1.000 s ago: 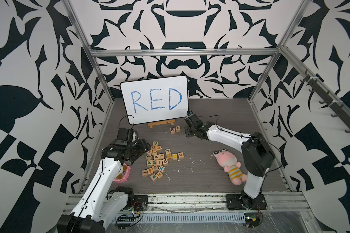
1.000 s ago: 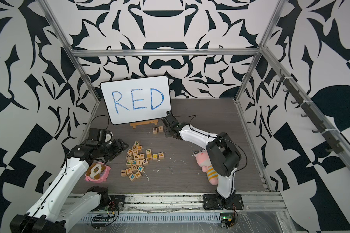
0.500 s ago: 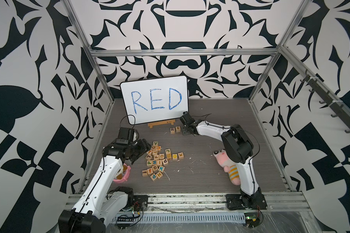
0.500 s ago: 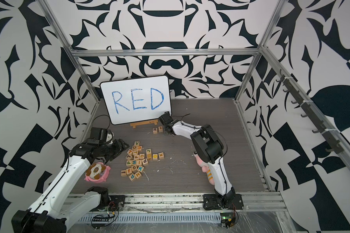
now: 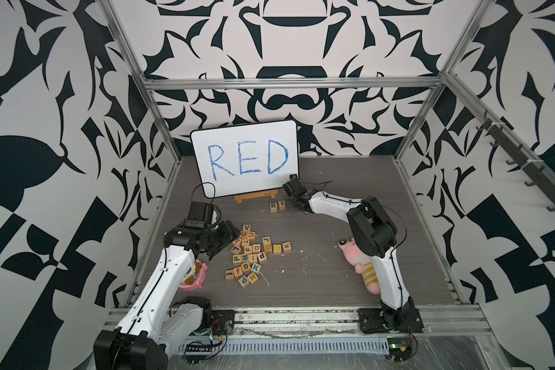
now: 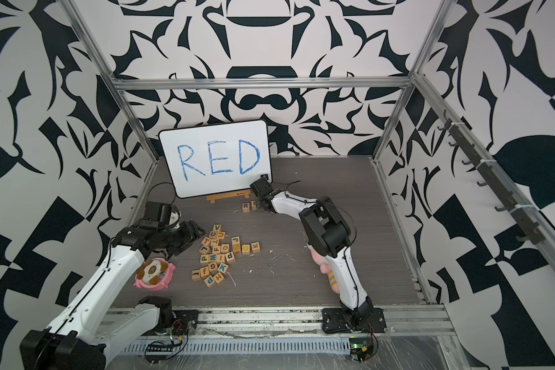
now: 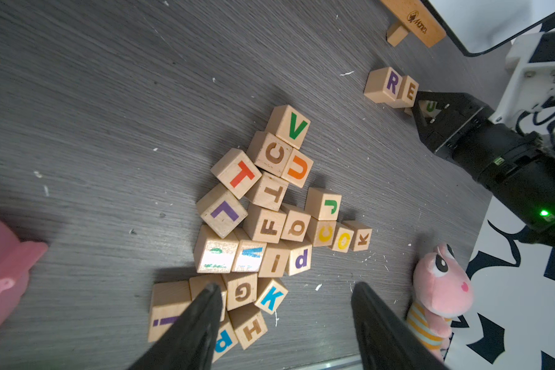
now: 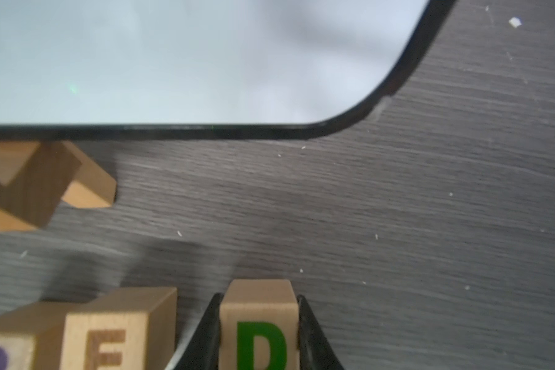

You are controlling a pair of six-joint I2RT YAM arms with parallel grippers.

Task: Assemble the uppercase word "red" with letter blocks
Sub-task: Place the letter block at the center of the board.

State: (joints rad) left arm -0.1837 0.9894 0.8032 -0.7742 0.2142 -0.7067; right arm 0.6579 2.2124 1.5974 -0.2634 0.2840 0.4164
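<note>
Far left: left gripper [image 7: 285, 320] beside the loose pile, jaws well apart, nothing between them. Idle, as judged.

Next right: loose pile of letter blocks [image 5: 253, 253], unsorted, mixed faces up. Among them a lowercase d block [image 5: 262, 256], wrong case for the word, best left alone.

Further right, in front of the white board [image 5: 244, 160]: R block [image 5: 273, 206], purple letter up, touching the E block [image 5: 282, 205] on its right. Same order as the handwriting on the board.

Right again: D block [image 8: 260, 339], green letter up, clamped between the two fingers of the right gripper [image 8: 259, 297], closed snugly on opposite faces. Just beside the E block, with one black finger filling the gap between them. Cannot tell whether resting on the table [image 8: 398, 224] or held just above it.

Progress, judged: two of three letters placed; third at its slot, not yet released. Remaining: set D down, open the jaws, withdraw without nudging the row. Likely a small gap between E and D after release, given the finger between them; a closing push perhaps needed.
</note>
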